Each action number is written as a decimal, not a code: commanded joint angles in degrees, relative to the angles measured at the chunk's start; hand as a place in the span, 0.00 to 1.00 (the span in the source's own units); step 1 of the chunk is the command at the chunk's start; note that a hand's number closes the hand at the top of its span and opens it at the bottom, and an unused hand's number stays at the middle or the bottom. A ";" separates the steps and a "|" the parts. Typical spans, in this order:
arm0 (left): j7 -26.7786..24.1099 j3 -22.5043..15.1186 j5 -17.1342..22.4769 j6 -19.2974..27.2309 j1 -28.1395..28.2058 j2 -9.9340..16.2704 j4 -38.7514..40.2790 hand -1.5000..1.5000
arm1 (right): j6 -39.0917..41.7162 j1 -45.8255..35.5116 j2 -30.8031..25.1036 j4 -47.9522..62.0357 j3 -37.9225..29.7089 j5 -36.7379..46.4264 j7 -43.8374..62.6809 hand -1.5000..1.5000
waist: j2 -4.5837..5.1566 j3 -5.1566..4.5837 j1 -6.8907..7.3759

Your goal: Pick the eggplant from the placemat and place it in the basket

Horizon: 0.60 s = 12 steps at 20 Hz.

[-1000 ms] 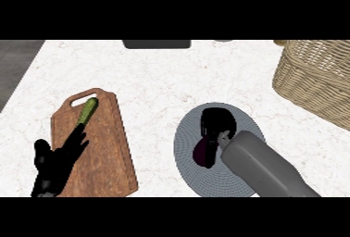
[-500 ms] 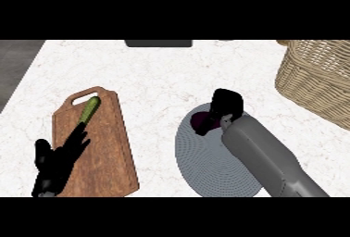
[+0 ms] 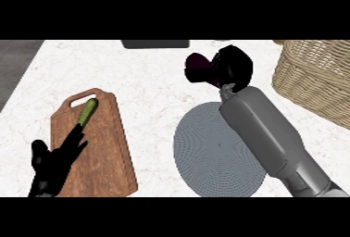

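1. Counter: white marble top. Nothing on it has shifted except the eggplant.
2. Basket: wicker, at the right edge, cut off by the frame. It shows at about the same size and place in view as a second ago.
3. Mat: round grey placemat, centre right. It is now bare; a second ago the eggplant lay on its upper part under the right hand.
4. Board: wooden cutting board on the left, with a small green vegetable near its handle end. Both unchanged.
5. Right hand: fingers curled round the eggplant, raised beyond the mat's far edge, left of the basket and apart from it. Half a second ago it was at the mat's upper rim.
6. Left hand: fingers straight, resting at the board's lower left, as before.
7. Eggplant: dark purple, in the right hand, its end sticking out on the left, off the mat, not in the basket.
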 commanded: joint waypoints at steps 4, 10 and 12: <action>1.70 -1.68 -0.58 -0.14 3.87 -0.94 1.23 0.50 | -16.72 -4.77 -3.68 -5.34 -6.99 8.45 3.08 1.00 | 0.33 -0.80 0.15; 2.03 0.15 -0.40 -0.49 3.17 0.27 1.92 0.50 | -6.48 -9.45 -10.56 -10.43 -13.65 11.31 9.28 1.00 | -0.04 -0.84 -0.97; 2.50 0.41 -0.48 0.64 0.93 -0.89 2.96 0.50 | -5.45 -13.05 -11.77 -10.41 -15.71 13.03 11.48 1.00 | 0.10 -0.88 -0.91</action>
